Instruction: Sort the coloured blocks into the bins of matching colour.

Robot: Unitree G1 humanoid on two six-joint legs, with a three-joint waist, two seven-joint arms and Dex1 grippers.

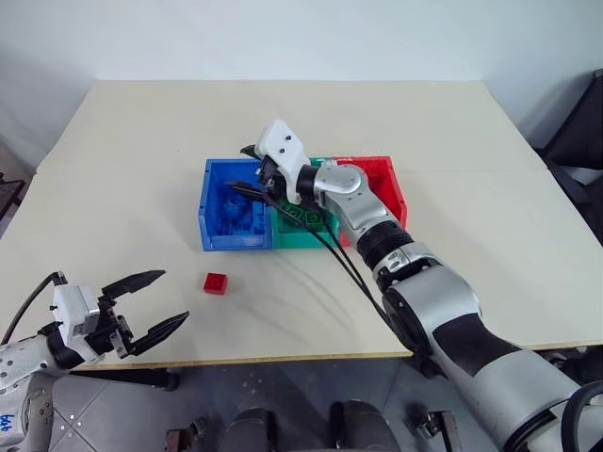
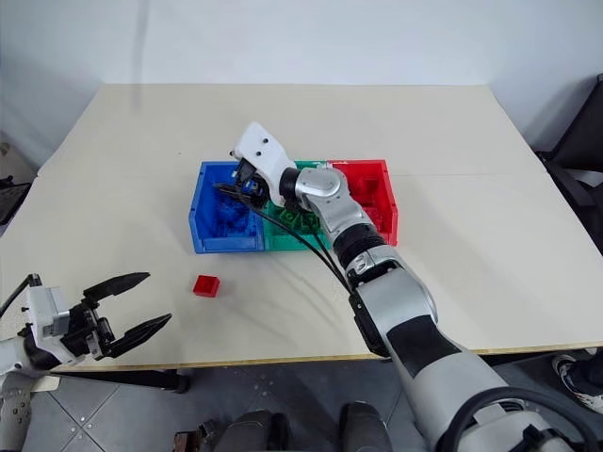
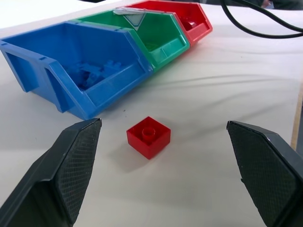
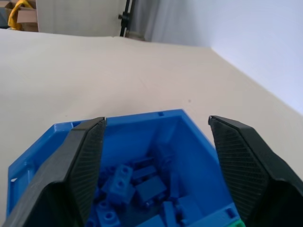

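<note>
Cream table [image 1: 141, 169]: right tool [image 4: 156, 156] released over blue bin [image 4: 142, 130]; left tool [image 3: 165, 175] released.

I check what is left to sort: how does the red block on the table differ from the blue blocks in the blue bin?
The red block lies alone on the bare table, in front of the bins; the blue blocks lie heaped inside the blue bin. The red block stands stud up; the blue blocks are tumbled at many angles. Both are small studded bricks.

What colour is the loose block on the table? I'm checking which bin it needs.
Red; the loose block shows best in the left wrist view.
</note>
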